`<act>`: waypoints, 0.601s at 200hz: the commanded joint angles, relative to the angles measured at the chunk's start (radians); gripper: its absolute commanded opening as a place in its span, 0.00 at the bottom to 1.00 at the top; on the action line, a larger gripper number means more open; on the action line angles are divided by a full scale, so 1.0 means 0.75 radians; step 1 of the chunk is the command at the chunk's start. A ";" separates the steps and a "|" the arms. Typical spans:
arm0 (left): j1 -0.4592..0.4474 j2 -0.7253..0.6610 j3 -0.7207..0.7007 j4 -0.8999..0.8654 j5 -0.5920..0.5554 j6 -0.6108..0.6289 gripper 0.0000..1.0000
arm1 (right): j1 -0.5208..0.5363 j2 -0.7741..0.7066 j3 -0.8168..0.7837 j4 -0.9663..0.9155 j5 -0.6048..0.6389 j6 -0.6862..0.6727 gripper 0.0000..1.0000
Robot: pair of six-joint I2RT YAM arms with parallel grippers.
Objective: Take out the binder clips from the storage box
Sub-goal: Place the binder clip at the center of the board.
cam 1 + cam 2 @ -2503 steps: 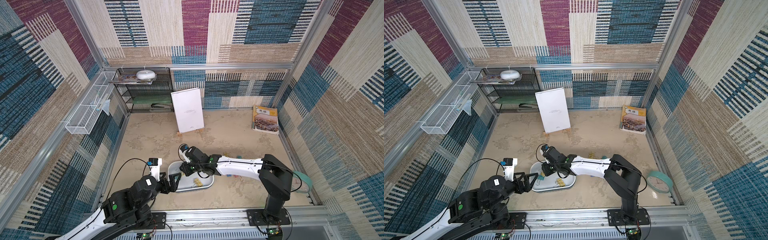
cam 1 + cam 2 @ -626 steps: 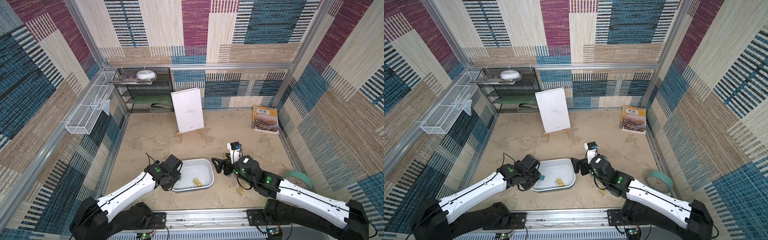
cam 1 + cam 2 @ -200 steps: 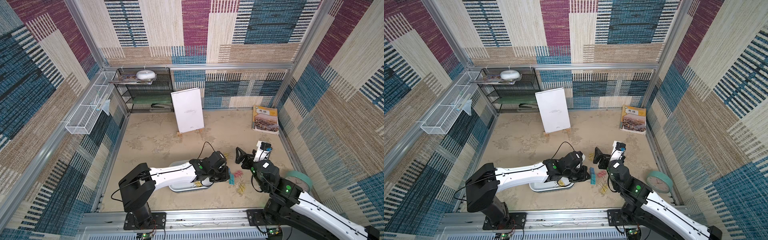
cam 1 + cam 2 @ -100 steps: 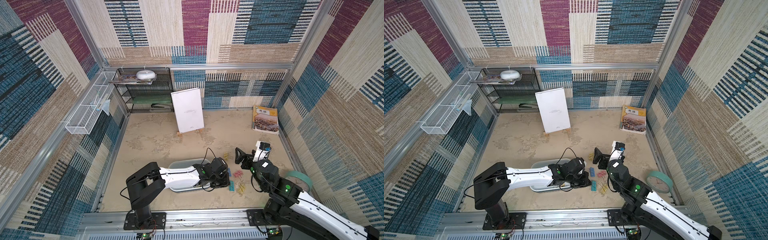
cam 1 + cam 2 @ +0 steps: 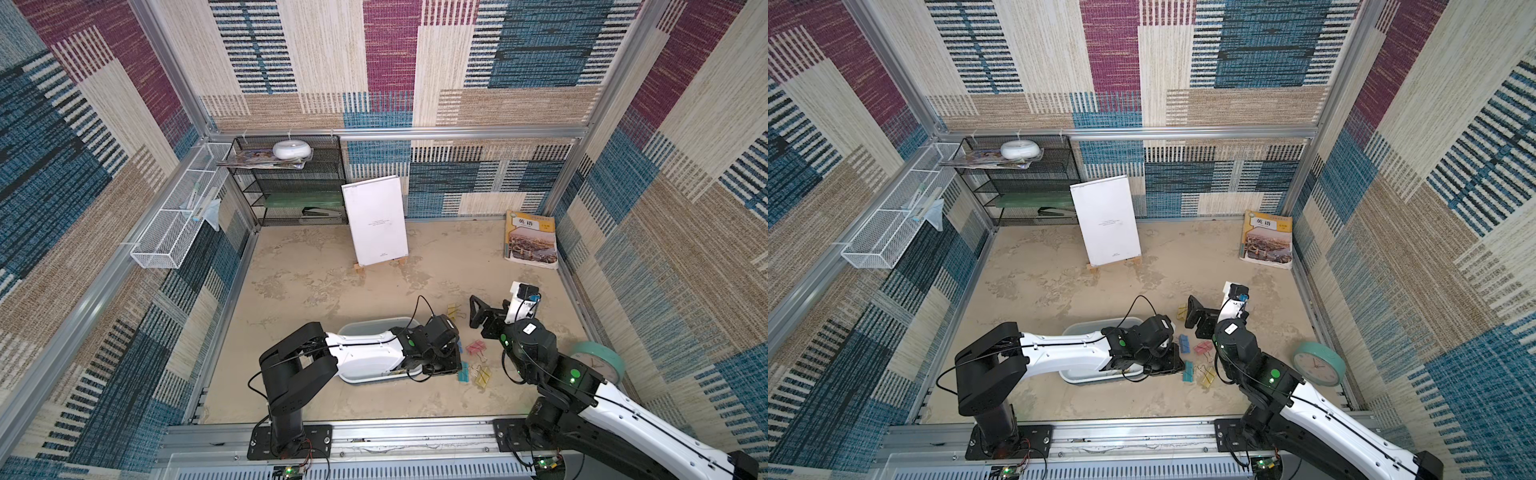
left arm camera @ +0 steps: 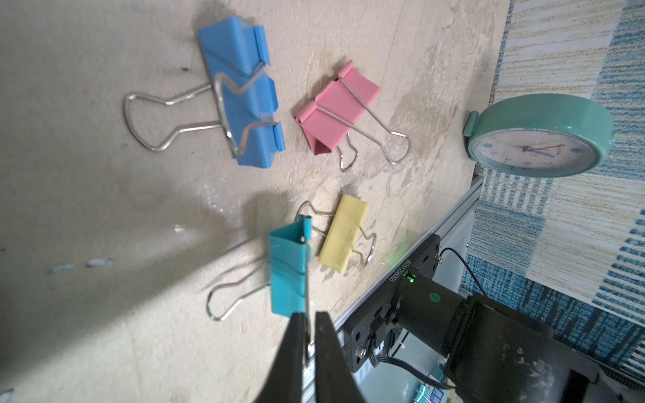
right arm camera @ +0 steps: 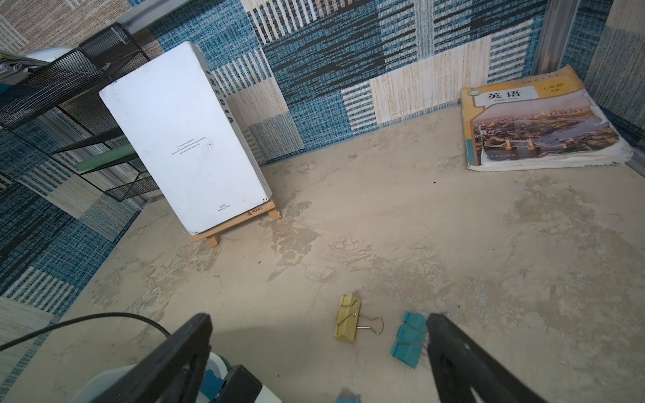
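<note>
Sandy tabletop (image 5: 316, 291) — binder clips (image 5: 476, 348) scattered beside a white storage box (image 5: 365, 326).
Left gripper (image 6: 310, 315) narrow around wire handle (image 6: 307, 293) of teal clip (image 6: 288, 268), grip unclear; right gripper (image 7: 317, 319) spread wide.

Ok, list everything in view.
storage box: one, white, under left arm.
binder clips: six seen; two yellow, two teal, blue, pink; table, outside box.
white book: one, upright on wooden stand, back centre.
textbook: one, yellowish, back right corner.
clock: one, mint green, right edge.
mesh rack: one, black, back left.
wire basket: one, white, left wall.
left gripper: black, nearly closed around teal clip's wire handle.
right gripper: black, open, above table by yellow clip.
</note>
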 commanded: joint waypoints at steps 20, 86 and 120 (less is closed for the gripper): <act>0.002 -0.030 -0.018 -0.042 -0.003 0.028 0.40 | -0.002 0.003 -0.005 0.019 -0.007 0.003 0.99; 0.005 -0.246 0.030 -0.279 -0.139 0.192 0.58 | -0.004 0.033 -0.007 0.053 -0.059 -0.015 0.99; 0.059 -0.390 0.005 -0.417 -0.241 0.243 0.66 | -0.004 0.056 -0.016 0.095 -0.115 -0.031 0.99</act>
